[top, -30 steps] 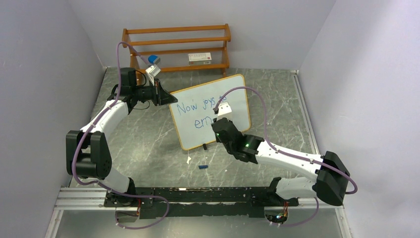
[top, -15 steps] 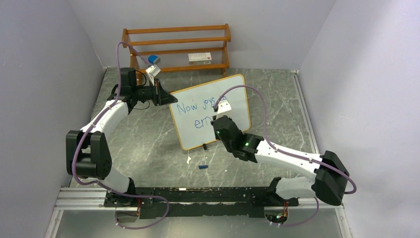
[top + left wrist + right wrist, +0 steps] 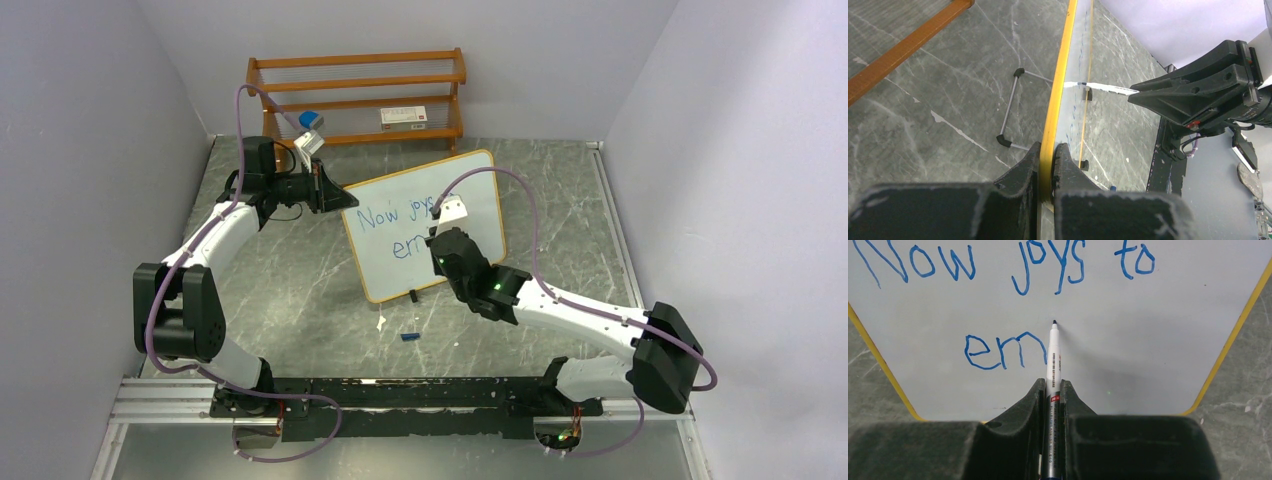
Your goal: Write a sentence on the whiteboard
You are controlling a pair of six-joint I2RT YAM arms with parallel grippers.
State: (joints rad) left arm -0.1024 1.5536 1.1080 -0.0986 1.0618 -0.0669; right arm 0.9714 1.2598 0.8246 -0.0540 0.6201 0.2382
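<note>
1. On the grey marbled counter (image 3: 300, 290) stands the large white whiteboard with rounded corners and a thin orange frame (image 3: 385, 265), propped at a tilt between my two arms.
2. My left jaws (image 3: 1048, 167) are clamped on the frame's edge, bracing the board from its left side.
3. My right jaws (image 3: 1052, 390) are closed tight on a slim white marker with a dark tip (image 3: 1053, 357). Its long axis runs straight out from them toward the board face.
4. The blue handwritten sentence (image 3: 1020, 287) reads "Now joys to" in the upper row and only "em" in the lower, so I judge it unfinished.
5. The marker's tip sits just right of the "m", about level with its top, and seems to touch the surface. Blank board for the next letter lies to the right of the tip, and my right arm is the nearer one.
</note>
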